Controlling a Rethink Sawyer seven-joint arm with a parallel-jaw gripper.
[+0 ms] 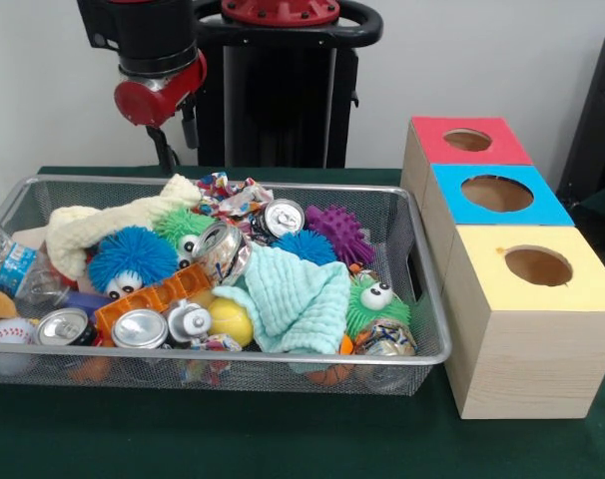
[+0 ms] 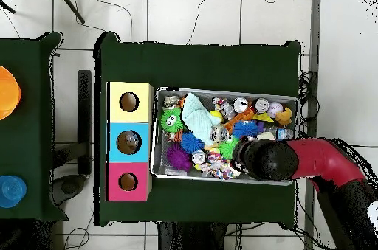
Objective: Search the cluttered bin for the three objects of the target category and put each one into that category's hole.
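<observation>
Fingers can be made out on the gripper [image 1: 166,150], which is held above the mesh bin's [image 1: 427,299] far corner. Cans [image 1: 139,328] are buried among fuzzy balls [image 1: 131,254], a teal cloth [image 1: 293,299] and a baseball [image 1: 8,334]; three holed boxes [image 1: 527,329] are set just beside.

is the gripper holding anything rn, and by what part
No, nothing: the gripper hangs above the bin's far left corner, and no object shows in it.
</observation>
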